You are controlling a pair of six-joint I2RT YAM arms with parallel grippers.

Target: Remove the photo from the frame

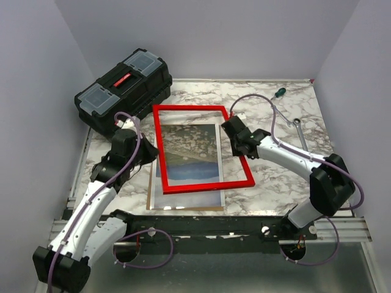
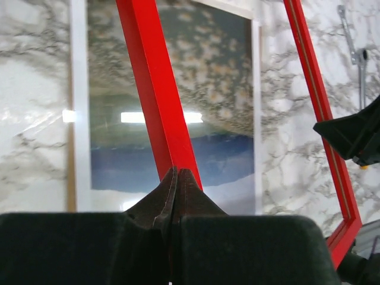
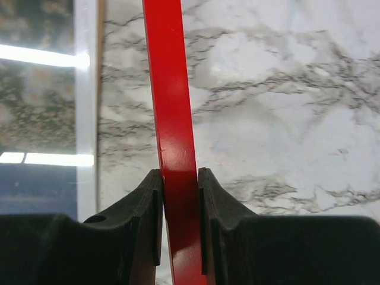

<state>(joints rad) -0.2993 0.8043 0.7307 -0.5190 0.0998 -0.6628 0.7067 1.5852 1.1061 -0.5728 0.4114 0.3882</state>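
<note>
The red frame [image 1: 202, 108] hangs tilted above the marble table, its right bar pinched between the jaws of my right gripper [image 1: 231, 135]. In the right wrist view the frame [image 3: 172, 89] runs straight between the pads of that gripper [image 3: 179, 175]. My left gripper [image 1: 154, 151] sits at the frame's left bar. In the left wrist view its jaws [image 2: 176, 172] are pressed together, with the red bar [image 2: 154, 89] just beyond the tips. The photo [image 1: 189, 152] lies flat below on a brown backing board [image 1: 186, 209], with a blue band below a speckled area [image 2: 208, 71].
A black toolbox [image 1: 125, 85] stands at the back left. A green-handled screwdriver [image 1: 280, 93] and a wrench [image 1: 299, 131] lie at the back right on the marble table [image 1: 275, 177]. Pale walls close in on both sides.
</note>
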